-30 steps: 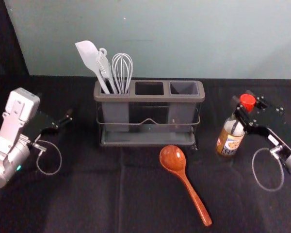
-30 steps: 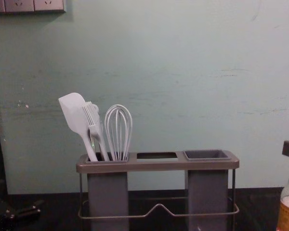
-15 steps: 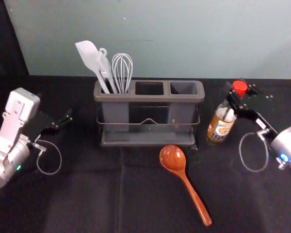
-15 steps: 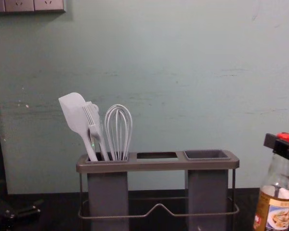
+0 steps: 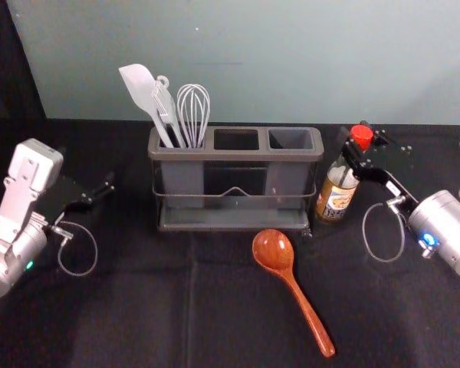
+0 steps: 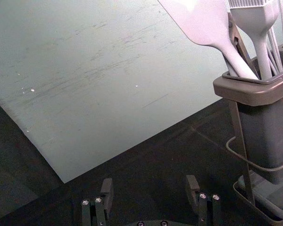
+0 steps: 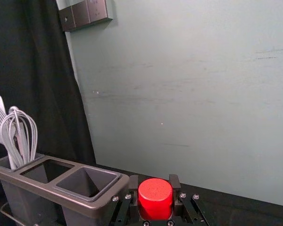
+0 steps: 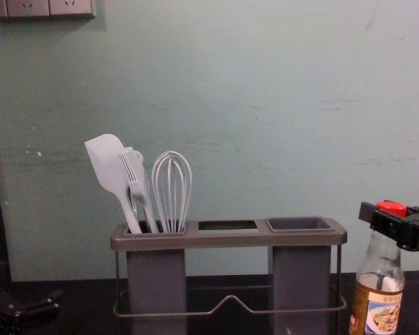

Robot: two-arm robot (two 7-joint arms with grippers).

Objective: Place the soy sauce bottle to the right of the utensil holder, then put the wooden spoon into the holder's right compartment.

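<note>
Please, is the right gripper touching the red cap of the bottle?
Touching: the right wrist view shows the right gripper, its fingers against both sides of the red cap.

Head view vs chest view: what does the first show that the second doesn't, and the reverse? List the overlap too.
Head view: wooden spoon, lying in front of the utensil holder, bowl toward it.
Chest view: wall sockets, upper left.
Both: holder, white utensils in its left compartment, soy sauce bottle upright to its right with the right tool closed around the top, left tool parked to the holder's left.
</note>
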